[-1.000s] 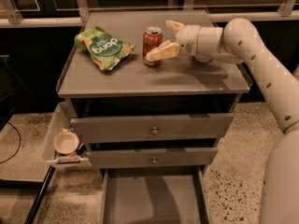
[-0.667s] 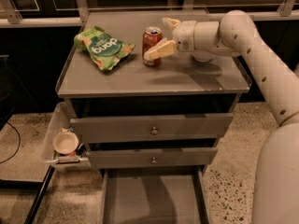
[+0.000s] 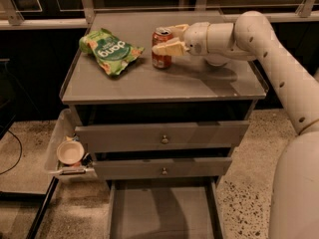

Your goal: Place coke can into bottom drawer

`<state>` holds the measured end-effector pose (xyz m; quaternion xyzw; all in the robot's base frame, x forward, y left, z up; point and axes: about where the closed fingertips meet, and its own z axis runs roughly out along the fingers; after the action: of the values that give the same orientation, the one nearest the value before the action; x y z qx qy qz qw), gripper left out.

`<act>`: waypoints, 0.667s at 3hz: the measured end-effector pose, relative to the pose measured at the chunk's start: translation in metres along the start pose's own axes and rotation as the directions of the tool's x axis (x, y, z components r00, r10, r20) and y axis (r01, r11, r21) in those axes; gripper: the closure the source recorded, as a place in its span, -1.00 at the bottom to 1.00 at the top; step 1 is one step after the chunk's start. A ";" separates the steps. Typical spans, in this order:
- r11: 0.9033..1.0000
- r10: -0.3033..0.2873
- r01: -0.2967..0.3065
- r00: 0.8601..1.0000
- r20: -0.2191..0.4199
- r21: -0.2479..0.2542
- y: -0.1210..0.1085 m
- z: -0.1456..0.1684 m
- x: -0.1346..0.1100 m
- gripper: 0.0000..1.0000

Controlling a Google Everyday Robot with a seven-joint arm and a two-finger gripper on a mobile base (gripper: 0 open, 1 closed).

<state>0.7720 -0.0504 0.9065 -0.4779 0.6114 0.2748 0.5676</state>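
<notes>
While at coke can [image 3: 160,59], gripper [image 3: 166,39] over cabinet [image 3: 149,83].

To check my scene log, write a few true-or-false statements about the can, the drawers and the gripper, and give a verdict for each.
The coke can stands upright on the cabinet top. True.
The bottom drawer is shut. False: it is pulled out.
The gripper is at the coke can, above the cabinet top. True.
The green bag lies in the bottom drawer. False: it lies on the cabinet top, beside the can.
</notes>
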 end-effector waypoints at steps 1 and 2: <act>1.000 0.000 0.000 1.000 0.000 0.000 0.000 0.000 0.000 0.28; 1.000 0.000 0.000 1.000 0.000 0.000 0.000 0.000 0.000 0.76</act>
<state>0.7720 -0.0503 0.9065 -0.4779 0.6114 0.2749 0.5676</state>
